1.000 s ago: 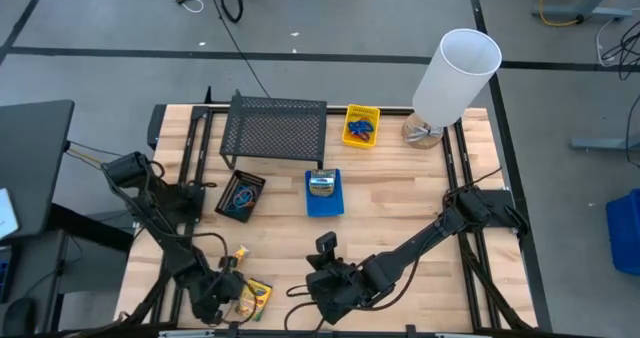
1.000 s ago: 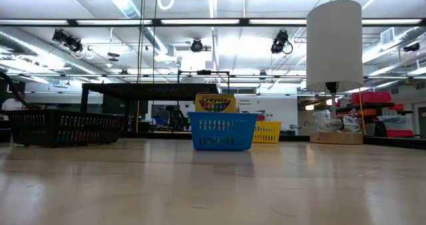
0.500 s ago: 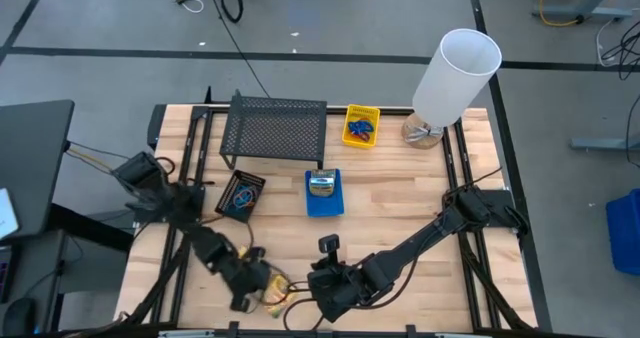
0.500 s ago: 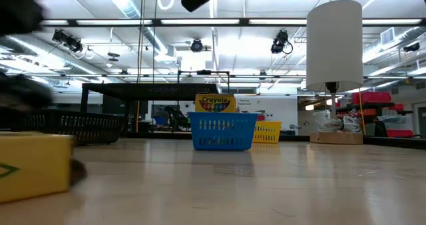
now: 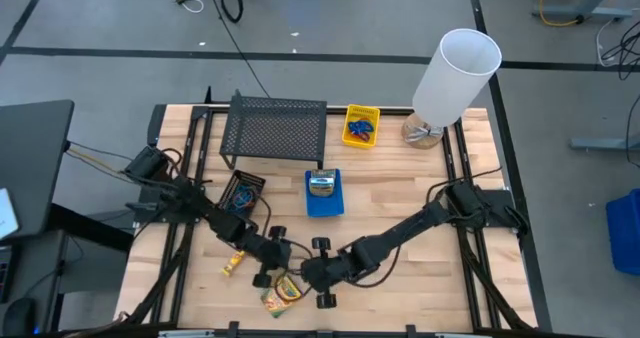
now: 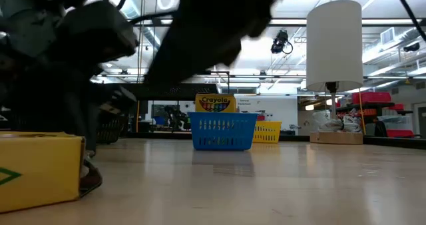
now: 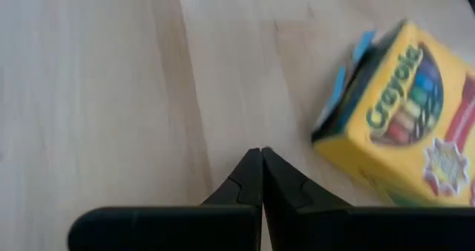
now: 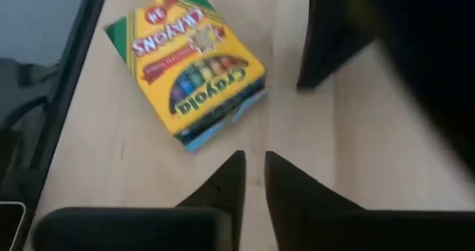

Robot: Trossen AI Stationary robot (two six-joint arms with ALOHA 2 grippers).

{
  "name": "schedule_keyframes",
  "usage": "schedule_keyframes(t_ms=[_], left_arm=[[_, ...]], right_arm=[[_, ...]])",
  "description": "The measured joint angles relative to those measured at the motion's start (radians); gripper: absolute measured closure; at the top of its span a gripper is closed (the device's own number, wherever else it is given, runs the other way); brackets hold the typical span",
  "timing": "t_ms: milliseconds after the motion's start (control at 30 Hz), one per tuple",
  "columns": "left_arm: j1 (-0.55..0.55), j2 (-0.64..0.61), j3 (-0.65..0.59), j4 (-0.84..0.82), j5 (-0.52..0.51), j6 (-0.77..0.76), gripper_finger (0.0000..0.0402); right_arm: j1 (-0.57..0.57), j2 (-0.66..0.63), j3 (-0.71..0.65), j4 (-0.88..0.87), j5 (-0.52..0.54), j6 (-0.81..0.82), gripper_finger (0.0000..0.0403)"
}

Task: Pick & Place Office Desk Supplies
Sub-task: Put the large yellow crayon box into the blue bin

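Note:
A yellow-and-green crayon box (image 5: 283, 292) lies flat on the wood near the table's near edge; it also shows in the wrist views (image 7: 401, 125) (image 8: 189, 69) and at the left of the low view (image 6: 36, 168). My left gripper (image 5: 272, 268) (image 7: 261, 153) is shut, low over the table just on the box's far side, with bare wood between them. My right gripper (image 5: 303, 278) (image 8: 254, 162) points down at the table just right of the box, its fingertips a small gap apart with nothing between them.
A blue bin (image 5: 323, 193) holding a crayon box stands mid-table, a black bin (image 5: 240, 195) with loops to its left, and a yellow bin (image 5: 361, 125) with blue loops at the back. Wire-mesh rack (image 5: 275, 130) far left, white cylinder (image 5: 455, 70) far right. A small yellow piece (image 5: 233, 263) lies loose.
My left gripper has swept from the near left corner toward the right and a little farther in, staying shut. The crayon box has slid along the table toward the right and turned about. My right gripper has come down and tipped toward the box.

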Motion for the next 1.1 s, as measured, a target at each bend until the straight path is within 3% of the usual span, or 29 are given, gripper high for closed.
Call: schedule_keyframes(t_ms=[267,400,633,1100], left_arm=[[-0.071,-0.077,0.001,-0.228,0.026,-0.079,0.04],[-0.132,-0.094,0.0,-0.241,0.036,-0.141,0.04],[-0.211,-0.088,0.0,-0.238,-0.041,-0.219,0.04],[-0.24,-0.088,0.0,-0.237,-0.147,-0.223,0.0399]], right_arm=[[-0.039,0.0,-0.046,0.138,-0.169,0.088,0.0255],[-0.052,0.004,-0.046,0.22,-0.248,0.157,0.0228],[-0.071,0.058,-0.045,0.27,-0.33,0.268,0.022],[-0.089,0.117,-0.043,0.325,-0.301,0.32,0.022]])
